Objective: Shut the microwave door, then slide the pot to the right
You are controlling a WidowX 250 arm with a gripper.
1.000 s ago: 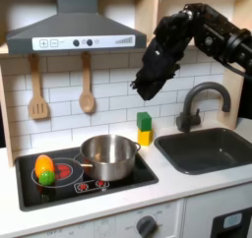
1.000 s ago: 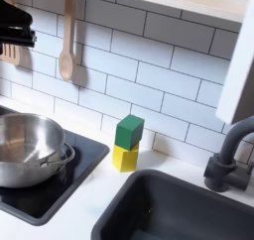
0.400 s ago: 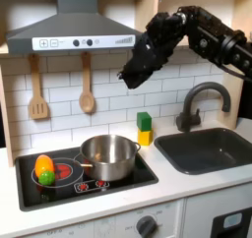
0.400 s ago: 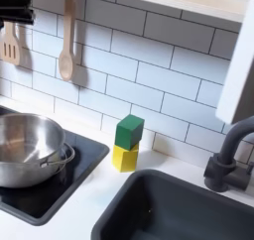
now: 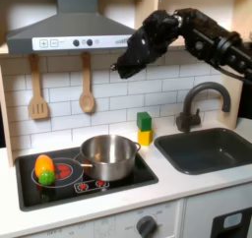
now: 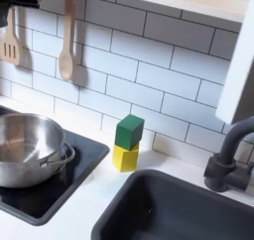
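Note:
The pot (image 5: 108, 155) is shiny steel and stands on the black stovetop (image 5: 74, 188), its short handle pointing to the first exterior view's right. In the second exterior view the pot (image 6: 25, 150) sits at the left edge. My black gripper (image 5: 124, 67) hangs high above the pot, in front of the tiled wall and level with the range hood's lower edge. Its fingers point down and toward the first exterior view's left. The jaws are too dark to read and nothing shows between them. The open microwave door shows at the second exterior view's right edge.
A green block on a yellow block (image 5: 145, 129) (image 6: 127, 143) stands right of the pot. The dark sink (image 5: 207, 148) and faucet (image 5: 197, 104) lie further right. An orange-and-green toy (image 5: 44, 169) sits on the left burner. A wooden spatula (image 5: 37, 89) and spoon (image 5: 87, 85) hang on the wall.
The gripper has risen and swung toward the first exterior view's left, still showing in the second exterior view's upper left corner. The pot has not moved.

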